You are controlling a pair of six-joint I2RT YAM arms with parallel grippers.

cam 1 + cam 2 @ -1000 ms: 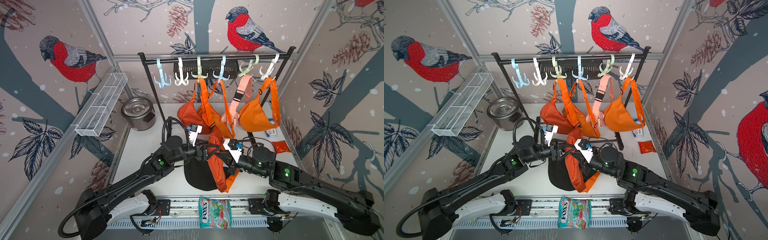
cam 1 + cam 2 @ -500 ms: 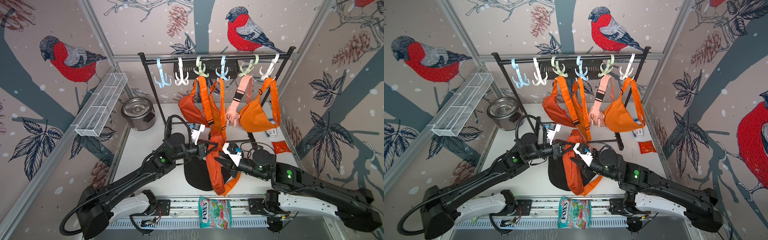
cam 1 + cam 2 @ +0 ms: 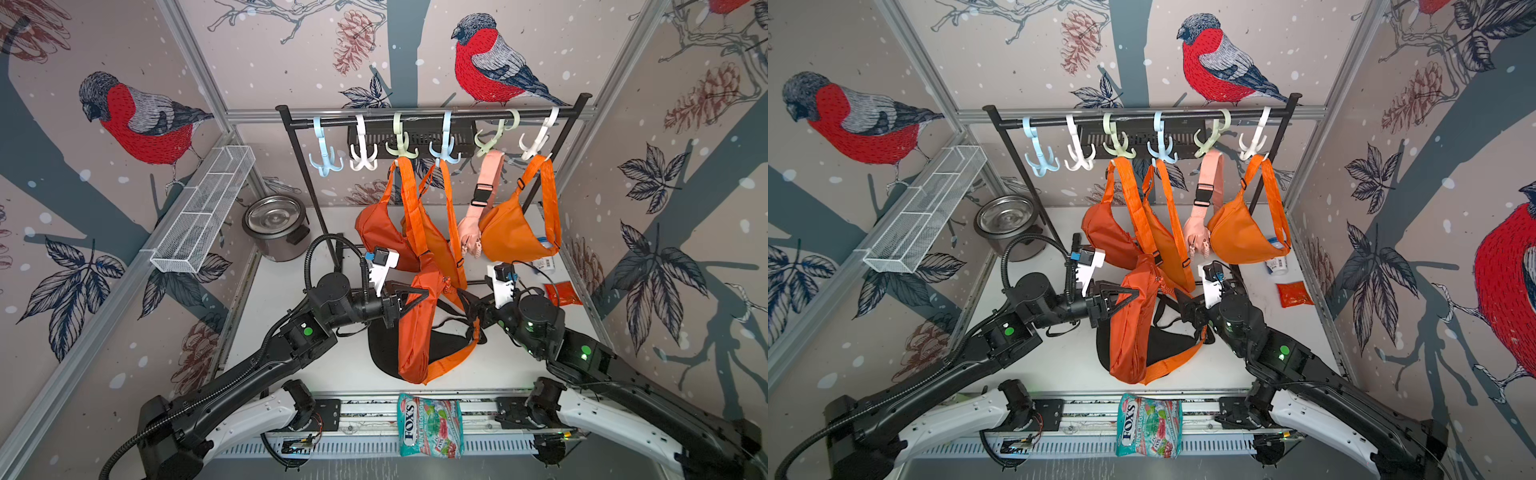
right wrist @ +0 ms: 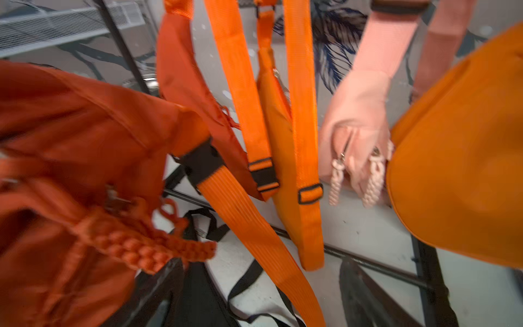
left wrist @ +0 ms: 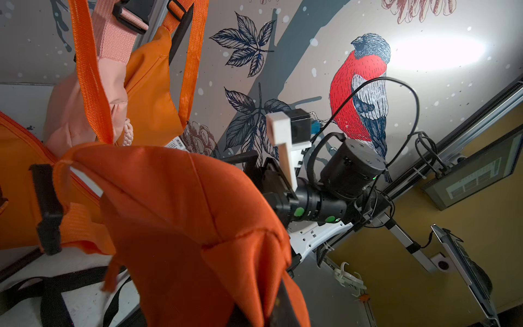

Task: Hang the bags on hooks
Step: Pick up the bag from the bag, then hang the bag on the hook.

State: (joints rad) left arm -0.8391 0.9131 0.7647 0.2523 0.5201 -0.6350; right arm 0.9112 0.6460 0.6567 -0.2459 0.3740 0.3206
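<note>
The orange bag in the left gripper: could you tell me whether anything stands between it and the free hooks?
Nothing visible blocks it outright. The blue hook and white hook are bare, but the hanging orange bag on the green hook sits close beside the way up from the held bag.

Cloth and plastic mostly
Orange bag is matt fabric, its strap ribbed webbing; hooks glossy plastic, pot shiny metal.

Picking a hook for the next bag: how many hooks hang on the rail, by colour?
Blue hooks: 2
White hooks: 2
Green hooks: 2
Total: 6
</note>
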